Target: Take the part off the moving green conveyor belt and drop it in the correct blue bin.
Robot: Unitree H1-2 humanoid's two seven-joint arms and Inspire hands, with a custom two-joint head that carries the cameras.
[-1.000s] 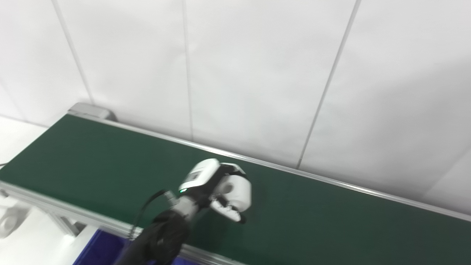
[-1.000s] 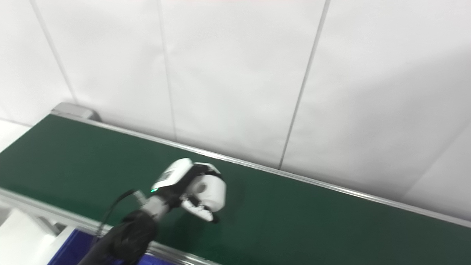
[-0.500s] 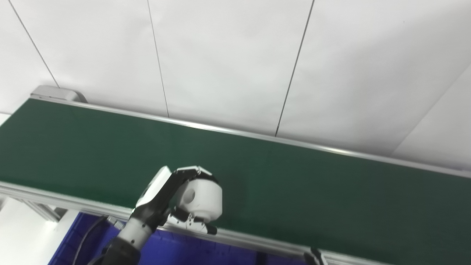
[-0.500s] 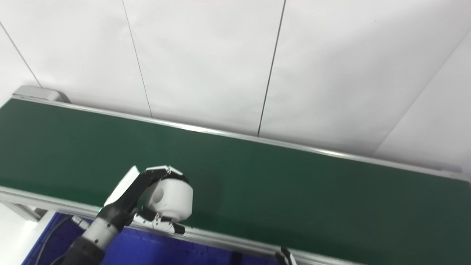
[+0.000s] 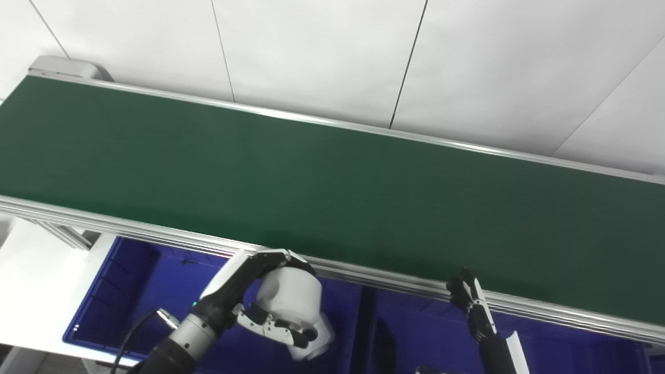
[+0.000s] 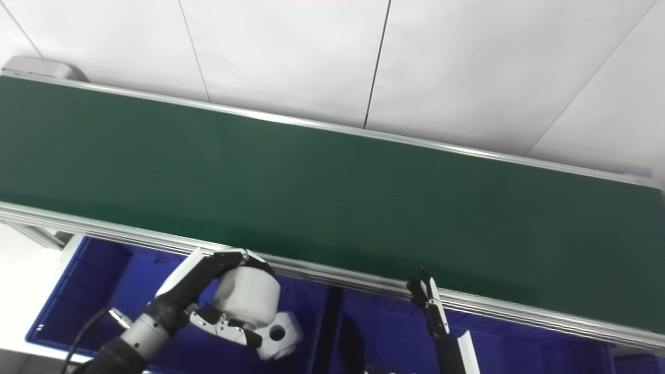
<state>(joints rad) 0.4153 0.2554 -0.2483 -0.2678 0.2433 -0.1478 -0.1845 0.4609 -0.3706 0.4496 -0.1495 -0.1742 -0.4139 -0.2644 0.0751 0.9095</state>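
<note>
Left eye view, conveyor belt (image 5: 332, 171): a bare dark green band crossing the frame from upper left to lower right, framed by aluminium rails.
Blue bins (image 5: 119, 291): two, side by side along the bottom edge below the near rail; the left bin fills the lower left, the right bin (image 5: 415, 332) the lower middle and right.
Left hand (image 5: 244, 291): lower left of centre, over the left bin, fingers on top and thumb below, closed on the part.
Part (image 5: 291, 301): white, a stubby cylinder; its long axis slopes from upper left to lower right.
Right hand (image 5: 470, 306): only dark fingers show at the lower right, pointing up at the near rail; how far open it is cannot be told.
Change: half a second ago the left hand held the part over the near rail; now it is below the rail, over the bin. The view has also tilted downward.
</note>
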